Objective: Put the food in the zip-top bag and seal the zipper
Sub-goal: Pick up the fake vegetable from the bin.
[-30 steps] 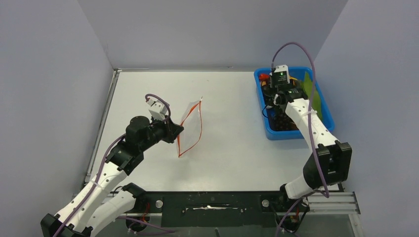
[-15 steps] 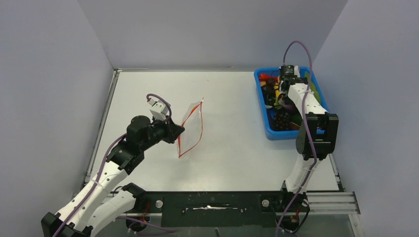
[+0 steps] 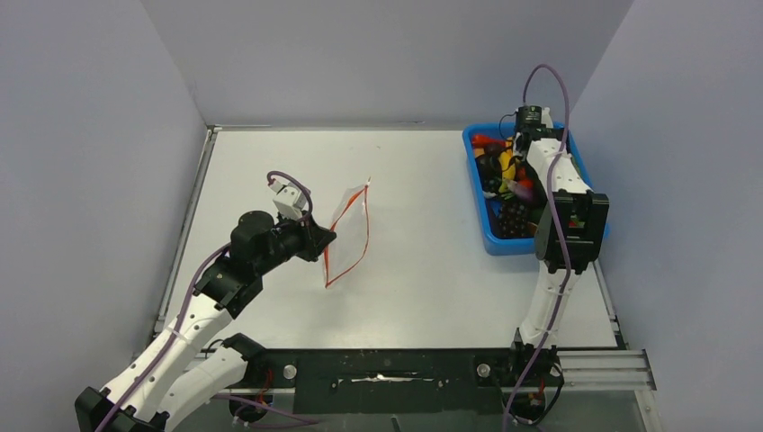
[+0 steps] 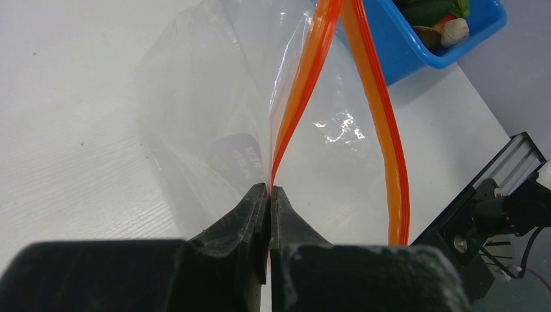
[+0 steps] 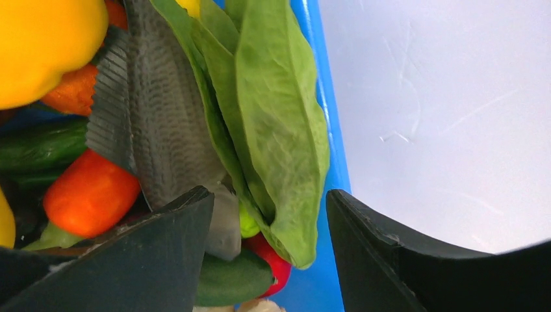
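Observation:
My left gripper (image 4: 269, 188) is shut on one lip of the zip-top bag (image 4: 208, 97) and holds it upright above the table. The bag's mouth gapes, and the two halves of its orange-red zipper (image 4: 383, 130) stand apart. The top view shows the same gripper (image 3: 319, 241) and bag (image 3: 346, 225). My right gripper (image 5: 269, 195) is open over the far right side of the blue bin (image 5: 321, 84). A green leaf (image 5: 279, 117) lies between its jaws, untouched. Other food lies around it: a yellow pepper (image 5: 45, 39), a grey fish (image 5: 162, 130) and a red pepper (image 5: 276, 260).
The blue bin (image 3: 474, 180) full of toy food stands at the table's far right, close to the right wall. The right arm's wrist (image 3: 533, 126) stands over it and hides its gripper in the top view. The bin also shows in the left wrist view (image 4: 422, 45).
The right arm has folded upright and its wrist has moved toward the bin's far right corner. The left arm and the bag have not moved.

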Motion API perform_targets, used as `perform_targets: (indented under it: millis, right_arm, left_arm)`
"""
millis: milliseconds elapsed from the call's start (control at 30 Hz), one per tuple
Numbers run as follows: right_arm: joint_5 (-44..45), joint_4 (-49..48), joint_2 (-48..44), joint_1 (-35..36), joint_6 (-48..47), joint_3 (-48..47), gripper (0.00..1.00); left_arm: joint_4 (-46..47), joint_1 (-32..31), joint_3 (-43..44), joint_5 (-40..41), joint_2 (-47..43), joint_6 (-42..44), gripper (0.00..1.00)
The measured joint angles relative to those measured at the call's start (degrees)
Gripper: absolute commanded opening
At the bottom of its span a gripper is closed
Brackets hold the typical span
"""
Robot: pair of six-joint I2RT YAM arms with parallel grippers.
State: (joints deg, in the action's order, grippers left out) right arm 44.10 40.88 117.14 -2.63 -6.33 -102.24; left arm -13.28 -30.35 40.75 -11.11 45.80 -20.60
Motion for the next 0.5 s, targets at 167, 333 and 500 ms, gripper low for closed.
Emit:
perform_targets:
  millis: [167,333,500]
  right_arm:
    - [1.25,-0.44,3.54,-0.70,-1.09,-0.83,0.62]
    - [1.90,-1.16,4.44,-0.74,-1.81,-0.83,0.55]
    - [3.69,-1.38,4.90,-0.74,-1.92,-0.87,0.57]
  left_arm:
    - [0.00,0.00,0.00,0.22,-0.04,0.07,0.00]
    - [-0.04,0.00,0.00,0.37,-0.07,0.09,0.00]
    - [-0.02,0.00,0.00,0.52,-0.07,0.09,0.00]
